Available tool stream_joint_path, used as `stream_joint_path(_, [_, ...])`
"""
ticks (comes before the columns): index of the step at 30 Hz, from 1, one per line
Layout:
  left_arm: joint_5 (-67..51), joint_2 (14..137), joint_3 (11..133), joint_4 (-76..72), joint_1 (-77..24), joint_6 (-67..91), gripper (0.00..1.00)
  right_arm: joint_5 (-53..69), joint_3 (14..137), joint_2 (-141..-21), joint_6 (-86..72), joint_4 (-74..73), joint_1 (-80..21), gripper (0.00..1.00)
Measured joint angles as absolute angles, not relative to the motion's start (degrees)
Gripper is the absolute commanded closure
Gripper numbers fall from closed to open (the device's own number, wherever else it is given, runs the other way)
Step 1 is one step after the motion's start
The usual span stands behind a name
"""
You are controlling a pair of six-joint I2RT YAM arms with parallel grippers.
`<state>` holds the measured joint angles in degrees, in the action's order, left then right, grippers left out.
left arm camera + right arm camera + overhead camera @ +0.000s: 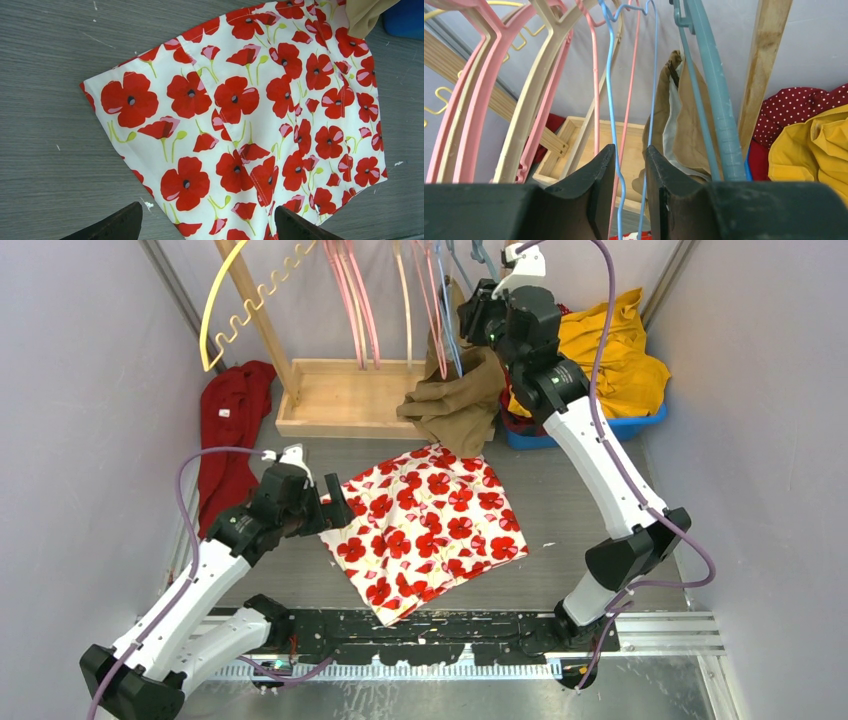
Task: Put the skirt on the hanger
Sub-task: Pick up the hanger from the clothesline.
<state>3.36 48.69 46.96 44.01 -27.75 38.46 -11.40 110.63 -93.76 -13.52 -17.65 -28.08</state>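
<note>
At the centre of the top view, skirt: the poppy-print skirt (425, 530) lies flat on the grey table (580, 500), spread out, with no hanger in it or near it.
Skirt's upper edge: a tan garment (460, 400) drooping from the rack overlaps its top corner; I see the same overlap at the upper right of the left wrist view.
Left gripper: my left gripper (338, 512) hovers over the skirt's left edge with its jaws spread wide and nothing between them. In its own camera only the two fingertips (115, 227) show at the bottom edge, with fabric underneath.
Right gripper: my right gripper (630, 155) is raised at the top of the top view, among the hangers on the wooden rack (345, 395).
Right grip: the jaws stand narrow, with the blue wire hanger (611, 75) running down through the gap. The wire is not pinched but merely passing between them.
Done so far: as I judge it, only the approach. One arm is at the hangers, the other at the skirt.
Left to do: secure the hanger and lift it off the rack, bring it down to the table, pick up the waistband, and fit the skirt onto it.
Watch: the neighbouring pink and cream hangers crowd close and could snag.
</note>
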Motion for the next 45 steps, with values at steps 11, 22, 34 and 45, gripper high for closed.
stream_joint_path(11, [3.25,48.73,46.00,43.97,-27.75,38.48,0.00,-7.53,111.55,-95.18,-14.15,-17.61,-26.85,0.63])
stream_joint_path(22, [3.11,48.77,45.60,43.57,-27.75,38.50,0.01,-5.02,111.55,-96.66,-15.18,-16.73,-26.87,0.61])
stream_joint_path(34, [3.11,49.28,45.60,43.53,-27.75,38.50,0.01,-5.02,113.25,-101.30,-15.16,-16.80,-26.87,0.62])
stream_joint_path(45, [2.92,51.13,45.30,42.46,-27.75,38.48,0.01,-6.26,119.13,-105.41,-14.48,-17.80,-26.87,0.72])
